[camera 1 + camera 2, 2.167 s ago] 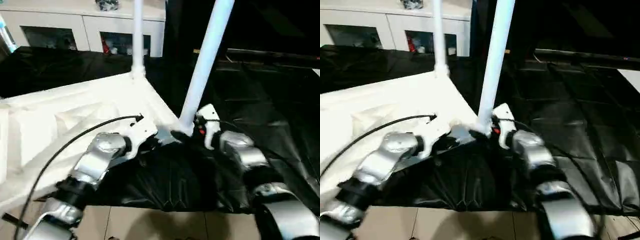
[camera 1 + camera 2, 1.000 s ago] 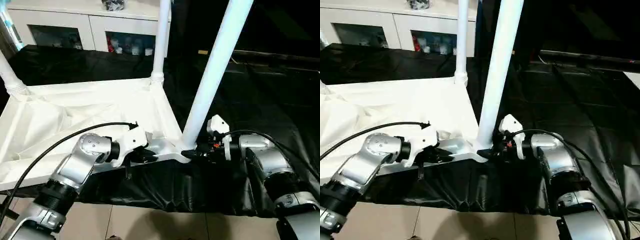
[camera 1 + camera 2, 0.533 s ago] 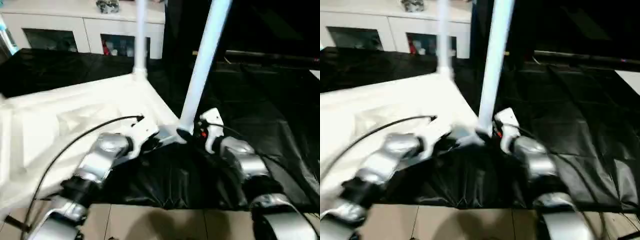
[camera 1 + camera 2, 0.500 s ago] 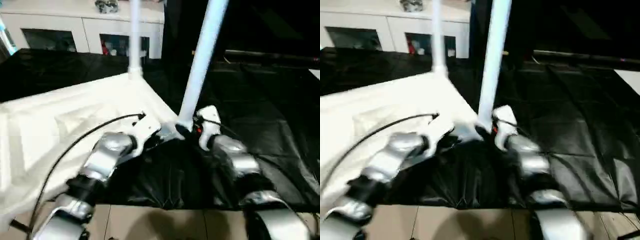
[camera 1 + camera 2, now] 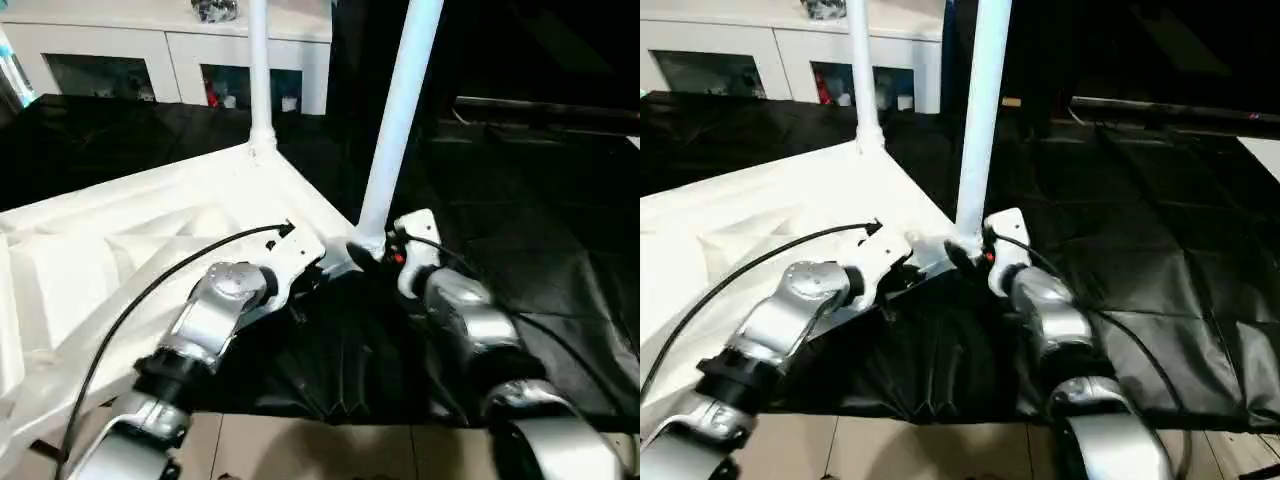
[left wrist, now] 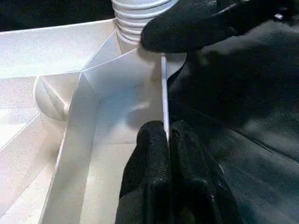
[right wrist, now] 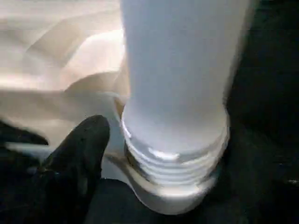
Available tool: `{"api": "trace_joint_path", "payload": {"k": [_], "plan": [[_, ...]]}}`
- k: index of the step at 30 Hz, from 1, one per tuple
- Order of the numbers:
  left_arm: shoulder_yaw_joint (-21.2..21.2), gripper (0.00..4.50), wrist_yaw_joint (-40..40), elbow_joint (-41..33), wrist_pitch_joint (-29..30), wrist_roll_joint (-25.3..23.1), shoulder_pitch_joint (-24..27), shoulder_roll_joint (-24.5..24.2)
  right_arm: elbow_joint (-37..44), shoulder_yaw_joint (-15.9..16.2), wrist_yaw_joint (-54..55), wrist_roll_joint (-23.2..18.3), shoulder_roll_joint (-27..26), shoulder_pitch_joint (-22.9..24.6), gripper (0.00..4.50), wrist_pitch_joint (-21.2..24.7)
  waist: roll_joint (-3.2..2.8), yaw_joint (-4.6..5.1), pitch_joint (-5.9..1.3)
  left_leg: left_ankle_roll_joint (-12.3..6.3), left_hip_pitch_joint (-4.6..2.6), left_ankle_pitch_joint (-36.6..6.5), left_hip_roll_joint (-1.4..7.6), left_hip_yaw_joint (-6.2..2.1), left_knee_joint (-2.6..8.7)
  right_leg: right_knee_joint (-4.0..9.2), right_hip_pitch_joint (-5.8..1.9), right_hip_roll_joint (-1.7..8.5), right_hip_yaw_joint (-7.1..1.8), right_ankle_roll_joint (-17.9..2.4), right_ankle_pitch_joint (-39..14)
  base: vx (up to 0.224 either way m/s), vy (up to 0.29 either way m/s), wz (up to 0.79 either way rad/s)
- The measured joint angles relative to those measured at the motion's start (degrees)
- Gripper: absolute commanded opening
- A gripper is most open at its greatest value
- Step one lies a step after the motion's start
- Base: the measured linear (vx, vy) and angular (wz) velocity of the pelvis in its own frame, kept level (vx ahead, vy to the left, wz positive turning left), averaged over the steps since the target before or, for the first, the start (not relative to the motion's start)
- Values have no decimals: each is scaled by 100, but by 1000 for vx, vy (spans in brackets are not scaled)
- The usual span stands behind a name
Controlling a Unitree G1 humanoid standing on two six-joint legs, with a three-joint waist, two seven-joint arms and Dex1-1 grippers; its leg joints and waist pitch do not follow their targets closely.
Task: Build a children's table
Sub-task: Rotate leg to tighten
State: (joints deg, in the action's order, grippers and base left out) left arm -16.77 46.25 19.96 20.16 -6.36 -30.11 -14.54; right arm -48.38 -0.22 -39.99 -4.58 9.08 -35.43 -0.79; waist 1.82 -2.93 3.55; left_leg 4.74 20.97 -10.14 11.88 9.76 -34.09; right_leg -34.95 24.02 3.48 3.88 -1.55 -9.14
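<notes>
I see the white tabletop point(image 5: 150, 240) upside down on black sheeting point(image 5: 540, 200), ribbed underside up. Two tapered legs stand upright in corner sockets, near leg point(image 5: 395, 130) and far leg point(image 5: 258, 70). My left gripper point(image 6: 167, 140) pinches the tabletop's thin rim. My right gripper point(image 5: 372, 255) sits at the near leg's threaded base, jaws spread.

The tabletop point(image 5: 150, 230) lies underside up on the sheet point(image 5: 520, 230), left of both grippers. The near leg point(image 5: 395, 130) stands just ahead of the right gripper point(image 5: 372, 262); another leg point(image 5: 259, 75) rises farther off. The cabinet point(image 5: 170, 50) is probably well behind.
</notes>
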Motion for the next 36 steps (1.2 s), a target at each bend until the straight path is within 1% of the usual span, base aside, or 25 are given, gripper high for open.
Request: {"api": "trace_joint_path", "payload": {"k": [2,4,9,12,14,17,19,20,21,32,35,36], "plan": [[-49,0,417,-161,-120,135,113,-193,229,163,-578,6,307,41,411,3,-26,-42,12,-1,0,1,0,1,-3,-1,0,0,-1,0,0,0,0,0],[-87,0,732,-231,-224,231,171,-346,385,264,-1030,12,515,46,411,-2,-30,-65,12,-1,0,2,1,3,-3,-2,-3,0,-1,1,0,0,0,0],[-115,0,1209,-273,-437,309,230,-619,723,412,-1958,-32,848,182,411,62,-29,-56,12,-2,5,2,0,0,-15,0,-7,1,-6,2,-1,0,0,0],[-121,0,1522,-273,-554,433,237,-829,924,641,-2575,-84,1147,248,411,154,-26,-53,13,-2,7,1,3,1,-14,-1,-5,-1,-3,2,-1,0,0,0],[-119,0,1649,-273,-580,479,241,-900,947,718,-2823,-89,1254,256,411,168,-22,-55,14,-2,7,1,3,2,-14,-1,-4,-1,-1,2,-1,0,0,0],[-120,0,1724,-270,-631,494,241,-933,940,836,-2993,-47,1226,254,411,150,-18,-53,16,-2,10,1,3,2,-15,-1,-3,0,-2,2,-1,0,0,0],[-123,0,1742,-269,-644,493,241,-940,890,843,-2993,-16,1177,235,411,129,-14,-59,17,-2,10,2,4,2,-16,-1,-3,-1,-2,2,-1,0,0,0],[-122,0,1744,-269,-644,494,241,-939,877,844,-2987,-3,1153,216,396,129,-14,-60,17,-2,10,2,3,2,-16,-1,-2,0,-2,2,-1,0,0,0],[-122,0,1749,-269,-644,495,241,-940,877,845,-2984,-3,1137,208,396,130,-13,-60,17,-2,10,2,3,2,-16,-1,-3,0,-2,2,-1,0,0,0],[-121,0,1885,-252,-692,549,255,-1016,892,865,-2994,-15,1134,204,297,146,-13,-69,18,-2,10,2,3,2,-17,-2,-4,0,-2,2,-1,0,0,0],[-121,0,1883,-248,-692,552,255,-997,891,861,-2980,-14,1119,206,289,149,-13,-68,17,-2,9,2,3,2,-17,-2,-4,0,-2,2,-1,0,0,0],[-121,0,1873,-245,-689,555,255,-973,892,857,-2959,-14,1101,214,279,155,-13,-66,17,-2,8,2,3,2,-17,-3,-5,0,-2,2,-1,0,0,0]]}}
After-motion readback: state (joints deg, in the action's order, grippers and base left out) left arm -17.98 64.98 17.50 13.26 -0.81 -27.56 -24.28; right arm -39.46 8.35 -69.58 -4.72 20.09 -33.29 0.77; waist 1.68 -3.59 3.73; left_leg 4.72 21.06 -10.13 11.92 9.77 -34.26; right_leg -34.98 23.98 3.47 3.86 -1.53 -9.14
